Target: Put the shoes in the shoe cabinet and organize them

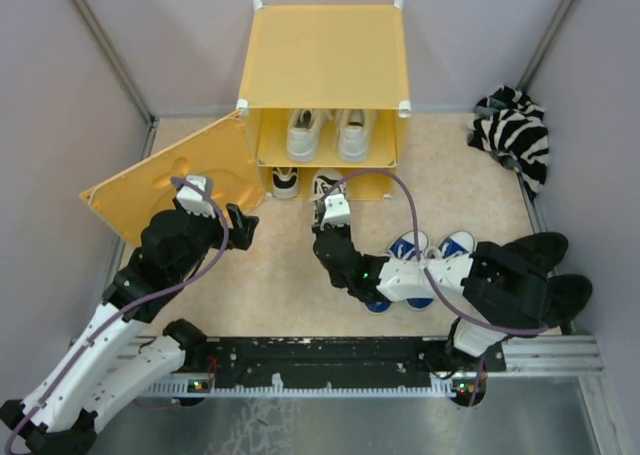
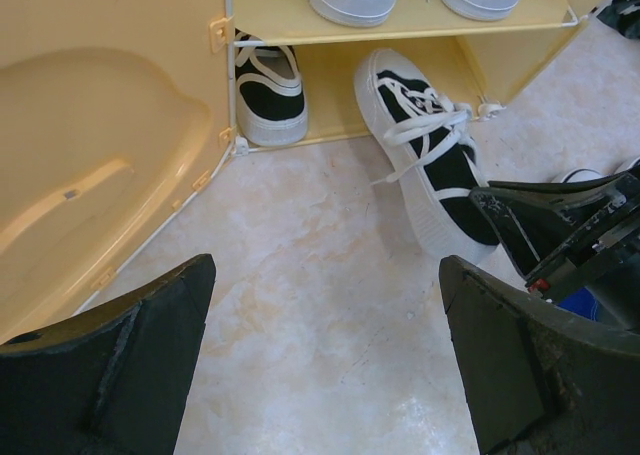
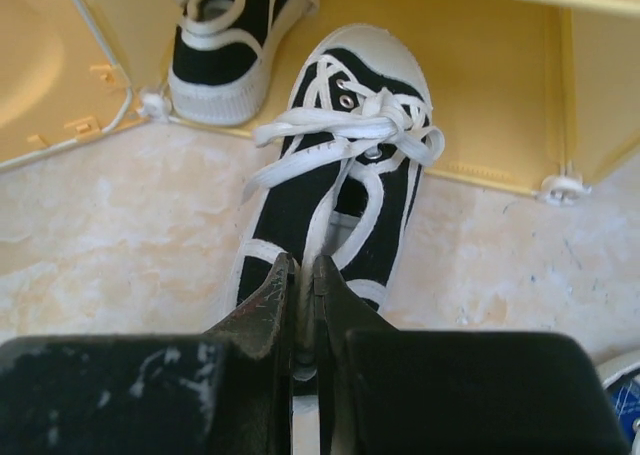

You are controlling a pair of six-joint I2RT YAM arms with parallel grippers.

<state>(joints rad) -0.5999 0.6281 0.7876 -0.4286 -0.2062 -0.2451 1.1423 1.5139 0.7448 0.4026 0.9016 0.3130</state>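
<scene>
The right gripper (image 3: 303,270), pinched narrow on the heel of the black-and-white sneaker (image 3: 340,165), has the shoe stretching straight ahead, toe just entering the lower bay of the shoe cabinet (image 3: 490,75), while the wide-spread left gripper (image 2: 325,275) hangs farther off.

1. The counter (image 1: 280,285) is beige, marbled in cream and tan; the wrist views show faint dark scuffs on it.
2. A zebra-striped cloth (image 1: 515,130) lies crumpled in the counter's far right corner, against the wall.
3. Pale grey-lilac walls (image 1: 60,95) close the counter in on the left, back and right.
4. A black rail (image 1: 320,360) runs along the near edge, with a brushed metal sheet (image 1: 350,425) just in front of it.
5. Two black, rounded, shoe-like shapes (image 1: 565,293) sit by the right wall near the front, partly hidden, so it is unclear what they are.
</scene>
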